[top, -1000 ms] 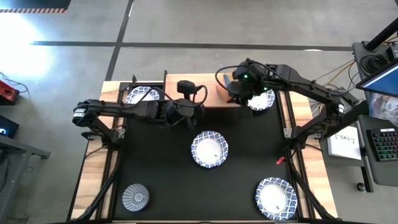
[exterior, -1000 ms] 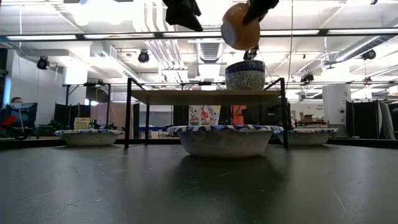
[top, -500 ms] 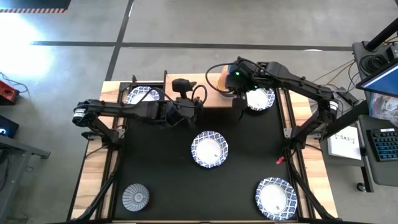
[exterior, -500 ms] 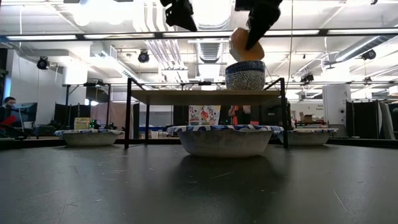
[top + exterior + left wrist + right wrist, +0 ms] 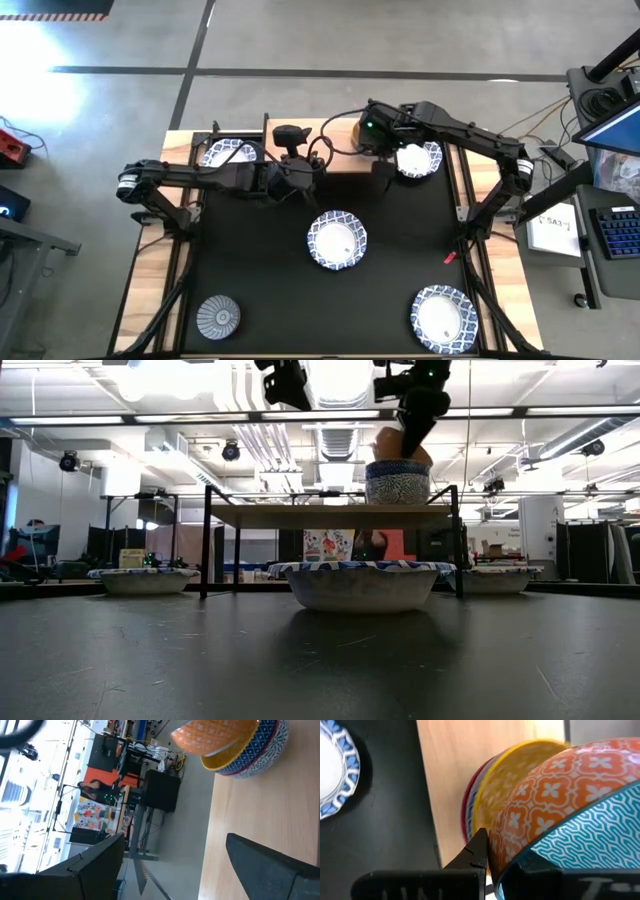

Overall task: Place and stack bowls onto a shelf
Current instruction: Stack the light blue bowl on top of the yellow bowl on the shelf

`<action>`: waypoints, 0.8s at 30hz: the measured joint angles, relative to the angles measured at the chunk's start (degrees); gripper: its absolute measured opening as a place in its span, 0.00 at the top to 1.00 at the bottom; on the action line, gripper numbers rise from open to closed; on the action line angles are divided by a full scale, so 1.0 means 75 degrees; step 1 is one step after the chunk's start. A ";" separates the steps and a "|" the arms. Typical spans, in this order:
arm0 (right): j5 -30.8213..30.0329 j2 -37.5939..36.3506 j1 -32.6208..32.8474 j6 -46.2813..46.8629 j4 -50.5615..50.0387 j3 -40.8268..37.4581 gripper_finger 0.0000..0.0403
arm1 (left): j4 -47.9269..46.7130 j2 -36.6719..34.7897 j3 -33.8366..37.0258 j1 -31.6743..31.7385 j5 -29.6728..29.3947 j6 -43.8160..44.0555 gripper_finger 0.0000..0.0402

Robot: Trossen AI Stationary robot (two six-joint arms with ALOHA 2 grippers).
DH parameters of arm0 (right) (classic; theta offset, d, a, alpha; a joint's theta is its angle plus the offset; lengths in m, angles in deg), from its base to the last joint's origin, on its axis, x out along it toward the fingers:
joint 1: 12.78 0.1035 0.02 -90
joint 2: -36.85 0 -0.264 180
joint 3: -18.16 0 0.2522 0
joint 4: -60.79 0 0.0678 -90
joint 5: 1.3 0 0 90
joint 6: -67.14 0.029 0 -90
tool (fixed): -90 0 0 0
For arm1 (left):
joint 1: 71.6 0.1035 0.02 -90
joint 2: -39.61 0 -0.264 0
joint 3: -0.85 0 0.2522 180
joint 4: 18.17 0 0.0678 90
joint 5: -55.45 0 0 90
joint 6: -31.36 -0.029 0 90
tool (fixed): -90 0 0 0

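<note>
Upper centre, the right pincer (image 5: 405, 435) grips the orange bowl (image 5: 392, 444), tilted on the stacked bowls (image 5: 397, 481) atop the shelf (image 5: 330, 515); left pincer (image 5: 300, 178) gapes empty.

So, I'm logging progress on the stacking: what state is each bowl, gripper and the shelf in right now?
Golden yellow and orange patterned bowl: tilted, resting in the stack, gripped.
Blue patterned ceramic bowl: upright on the shelf, under it.
Low wooden-topped shelf: holding that stack.
Right gripper: shut on the bowl's rim.
Left gripper: open, empty, by the shelf.
Grey patterned bowl: upright on the table, unstacked.
</note>
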 joint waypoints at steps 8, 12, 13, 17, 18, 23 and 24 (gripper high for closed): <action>-0.0014 -0.0016 0.0000 0.0074 -0.0072 -0.0003 0.97 | -0.0003 0.0000 0.0000 0.0000 0.0003 0.0000 0.18; -0.0011 -0.0016 0.0000 0.0074 -0.0076 -0.0003 0.97 | -0.0003 0.0000 0.0000 0.0000 0.0003 0.0000 0.18; -0.0010 -0.0016 0.0000 0.0077 -0.0076 -0.0003 0.97 | -0.0003 0.0000 0.0000 0.0000 0.0005 0.0000 0.18; -0.0009 -0.0016 0.0000 0.0327 -0.0068 -0.0003 0.97 | -0.0003 0.0000 0.0000 0.0000 0.0006 0.0000 0.18; -0.0009 -0.0016 0.0000 0.0377 -0.0069 -0.0003 0.97 | -0.0003 0.0000 0.0000 0.0000 0.0006 0.0000 0.18; -0.0006 -0.0016 0.0000 0.0532 -0.0102 -0.0003 0.97 | -0.0003 0.0000 0.0000 0.0000 0.0006 0.0025 0.18; -0.0006 -0.0016 0.0000 0.0537 -0.0129 -0.0003 0.96 | -0.0003 0.0000 0.0000 0.0000 0.0006 0.0026 0.18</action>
